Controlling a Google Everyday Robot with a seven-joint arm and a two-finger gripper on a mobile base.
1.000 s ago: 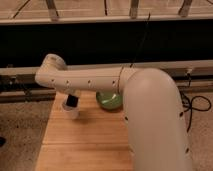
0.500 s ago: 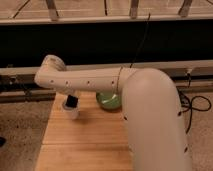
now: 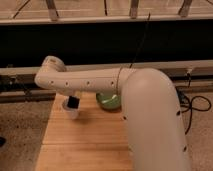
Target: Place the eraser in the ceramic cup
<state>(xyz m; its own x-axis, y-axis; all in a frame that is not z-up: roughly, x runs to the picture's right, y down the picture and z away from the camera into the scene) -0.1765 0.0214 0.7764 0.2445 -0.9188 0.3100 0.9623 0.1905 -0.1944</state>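
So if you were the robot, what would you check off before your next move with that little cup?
1. Cup upright on the table: ok.
2. Gripper over the cup: ok, it hangs well above the rim.
3. Eraser held: cannot tell; a dark block shows at the cup's mouth, the grip is hidden.
4. Eraser inside the cup: cannot tell; it may be partly in.
5. Green bowl out of the way: ok, it sits apart to the cup's right, behind the arm.
6. Cup away from the table edge: ok, though near the left side.
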